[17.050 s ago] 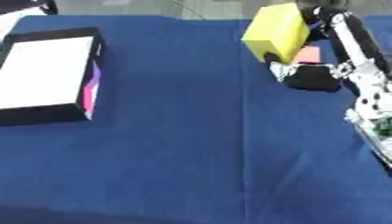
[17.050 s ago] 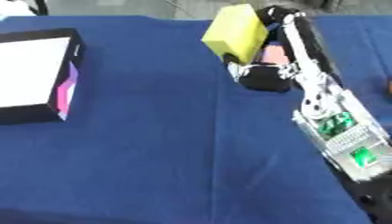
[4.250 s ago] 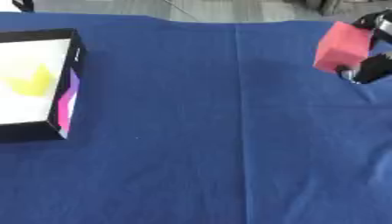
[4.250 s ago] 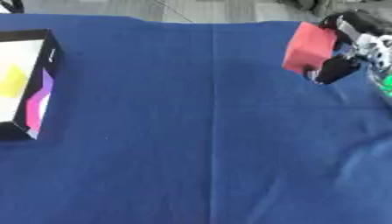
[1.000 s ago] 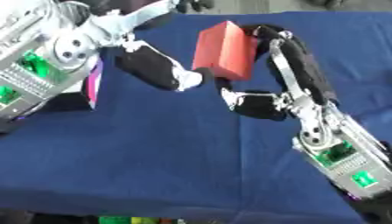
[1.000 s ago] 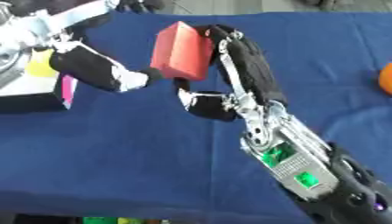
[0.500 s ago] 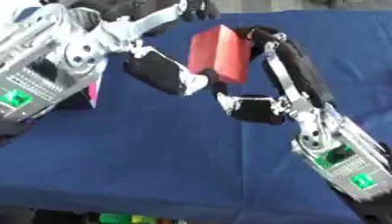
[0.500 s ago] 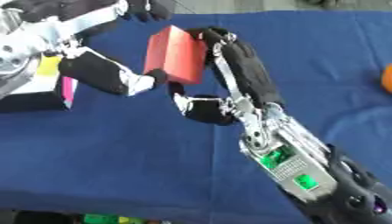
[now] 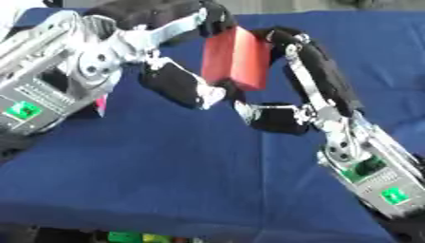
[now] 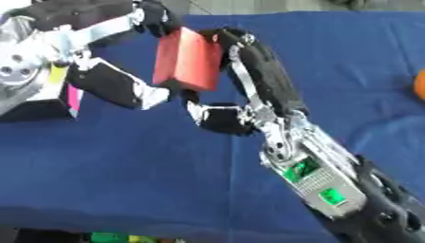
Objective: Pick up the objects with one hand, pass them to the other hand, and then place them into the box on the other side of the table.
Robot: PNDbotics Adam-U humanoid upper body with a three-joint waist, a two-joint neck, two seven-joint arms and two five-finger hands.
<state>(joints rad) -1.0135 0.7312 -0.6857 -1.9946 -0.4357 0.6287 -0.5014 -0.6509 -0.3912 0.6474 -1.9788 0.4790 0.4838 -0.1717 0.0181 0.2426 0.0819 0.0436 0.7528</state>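
The right hand (image 9: 286,102) has its fingers and thumb curled around a red block (image 9: 236,59), gripping it along its right edge and lower corner. The left hand (image 9: 179,80) closes on the same block from the other side, with black fingers wrapped over its top left edge and the thumb reaching toward its lower left corner. The block is upright, held in the air between both hands above the blue tablecloth (image 9: 166,166). A box (image 10: 50,102) with a pink side sits at the left, partly hidden behind the left arm. An orange thing (image 10: 418,85) shows at the right edge.
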